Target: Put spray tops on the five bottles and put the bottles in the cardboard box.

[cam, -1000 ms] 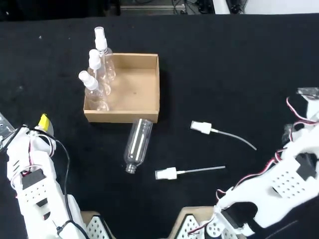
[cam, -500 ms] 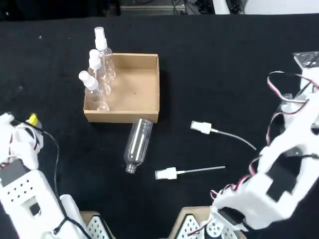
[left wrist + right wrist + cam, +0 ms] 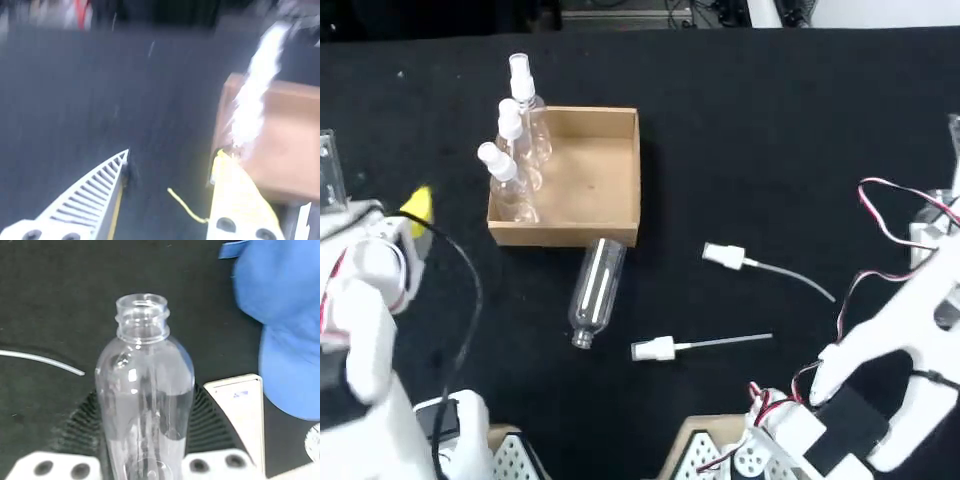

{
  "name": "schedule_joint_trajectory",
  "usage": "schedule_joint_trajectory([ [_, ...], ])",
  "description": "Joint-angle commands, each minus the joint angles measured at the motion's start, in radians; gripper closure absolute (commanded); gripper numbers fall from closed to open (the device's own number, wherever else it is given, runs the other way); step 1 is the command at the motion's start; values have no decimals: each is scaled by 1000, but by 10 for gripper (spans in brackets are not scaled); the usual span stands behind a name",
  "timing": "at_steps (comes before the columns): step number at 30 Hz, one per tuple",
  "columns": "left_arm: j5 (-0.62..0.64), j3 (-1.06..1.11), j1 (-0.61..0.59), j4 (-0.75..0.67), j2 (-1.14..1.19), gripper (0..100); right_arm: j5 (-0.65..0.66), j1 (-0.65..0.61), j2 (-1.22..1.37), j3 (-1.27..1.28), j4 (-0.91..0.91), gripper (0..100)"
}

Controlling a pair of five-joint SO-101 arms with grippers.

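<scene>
Currently right pincer (image 3: 147, 405) clamps uncapped bottle (image 3: 145, 360) — left pincer (image 3: 172, 155) spread, hovering beside cardboard box (image 3: 280, 135).

Black table (image 3: 770, 120), brown cardboard box (image 3: 590, 190), clear bottle (image 3: 145, 390) in the white right gripper (image 3: 145, 412), white spray tops (image 3: 725, 256), white-and-yellow left gripper (image 3: 172, 154), blue shape (image 3: 280, 315) beside the right gripper
</scene>
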Motion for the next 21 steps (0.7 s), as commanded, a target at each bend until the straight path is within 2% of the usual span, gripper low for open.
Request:
schedule_joint_trajectory([
  [1, -14, -180, 289, 28, -5, 755, -8, 87, -61, -7, -38, 988],
  [7, -18, 7, 716, 2, -3, 755, -6, 178, -59, -5, -40, 988],
  [11, -26, 272, 934, -127, -3, 755, -2, 199, -61, 4, -44, 988],
  [16, -129, 627, 1078, -342, -3, 755, -8, 215, -61, 5, -58, 988],
  [21, -135, 742, 1093, -433, 2, 755, -8, 209, -61, 5, -58, 988],
])
